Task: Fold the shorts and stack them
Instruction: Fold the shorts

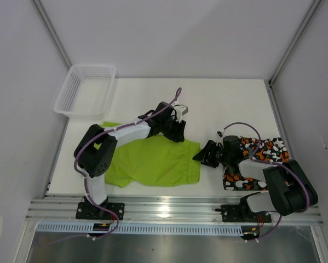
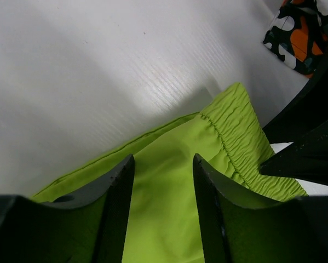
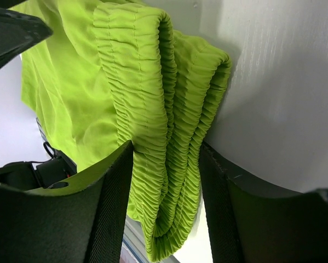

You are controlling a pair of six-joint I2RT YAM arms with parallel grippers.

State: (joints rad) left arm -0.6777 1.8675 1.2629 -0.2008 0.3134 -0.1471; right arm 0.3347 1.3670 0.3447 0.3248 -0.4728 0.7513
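Observation:
The lime green shorts (image 1: 153, 161) lie spread flat on the white table, waistband toward the right. My left gripper (image 1: 177, 131) is just above their far edge near the waistband. In the left wrist view its fingers (image 2: 121, 186) stand apart with smooth green cloth (image 2: 164, 219) between them, so it is open. My right gripper (image 1: 202, 155) is at the waistband's right end. The right wrist view shows the bunched elastic waistband (image 3: 153, 82) filling the gap between the fingers (image 3: 111, 186), and the gripper is half open around it. The camouflage shorts (image 1: 262, 150) lie folded under the right arm.
A white mesh basket (image 1: 86, 90) stands at the table's back left corner. Grey walls and metal frame posts close in both sides. A metal rail (image 1: 169, 211) runs along the near edge by the arm bases.

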